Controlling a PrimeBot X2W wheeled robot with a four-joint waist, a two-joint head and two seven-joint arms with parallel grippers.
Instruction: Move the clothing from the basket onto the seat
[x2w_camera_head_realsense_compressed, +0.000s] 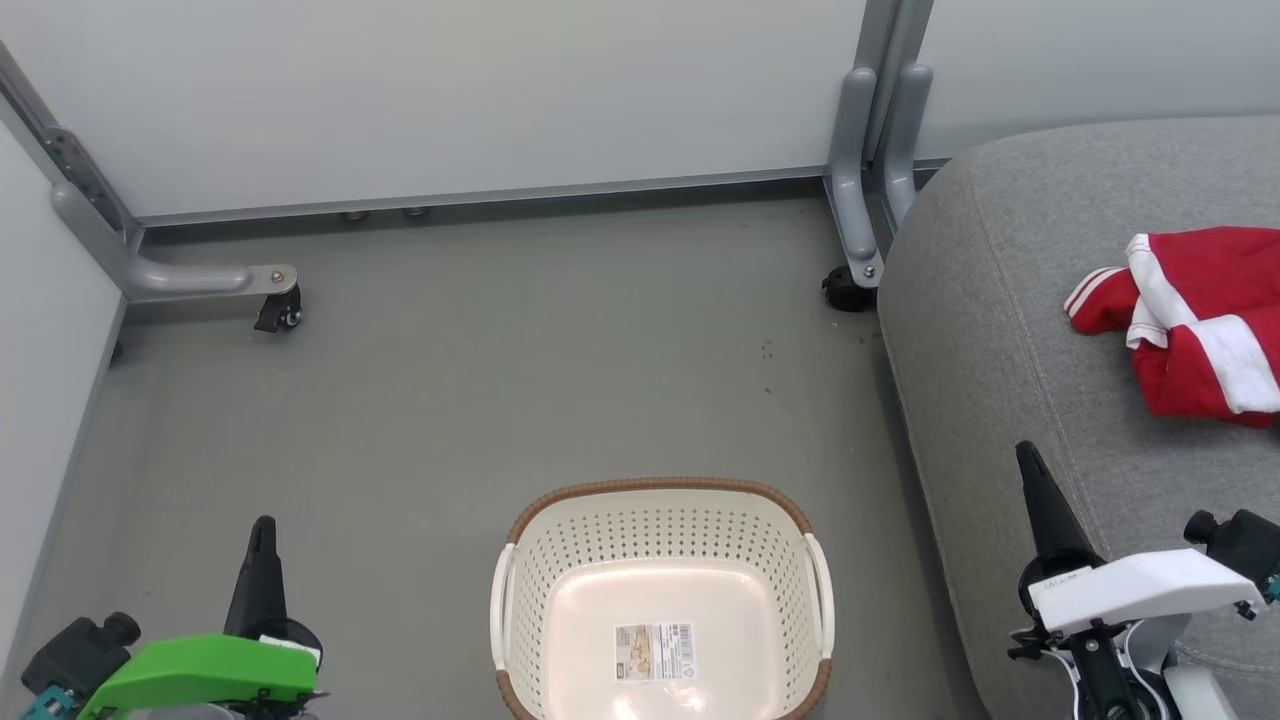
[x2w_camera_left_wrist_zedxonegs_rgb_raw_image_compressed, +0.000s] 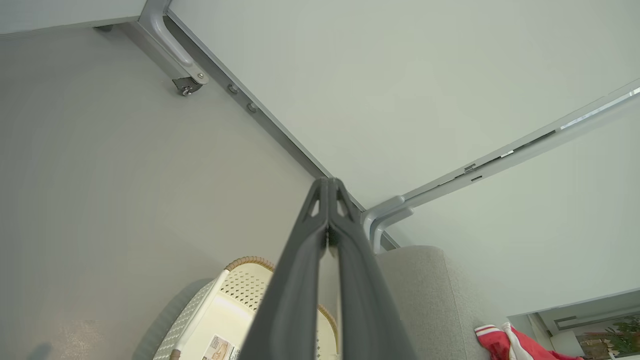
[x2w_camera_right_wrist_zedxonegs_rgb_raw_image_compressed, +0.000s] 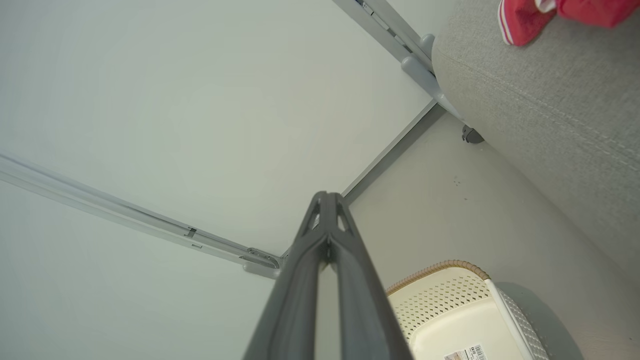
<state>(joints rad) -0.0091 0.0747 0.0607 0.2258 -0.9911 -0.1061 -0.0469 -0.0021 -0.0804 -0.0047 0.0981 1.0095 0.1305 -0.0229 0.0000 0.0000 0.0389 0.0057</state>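
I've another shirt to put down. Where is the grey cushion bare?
The grey woven-fabric seat cushion is bare from its rounded left edge to the red-and-white garments, and in front of them toward the right tool. Crowded at the far right, where the garments lie.

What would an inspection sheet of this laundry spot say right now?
Surface: grey floor, a few dark specks near the seat.
Job's things: basket stands on the floor with a label inside and no garment in it; red and white clothing lies bunched on the seat.
Clutter: nothing seen.
Grippers: left gripper and right gripper both shut, holding nothing, apart from the basket.
Cables: nothing seen.
Surroundings: pale panel walls on a grey frame with a castor.
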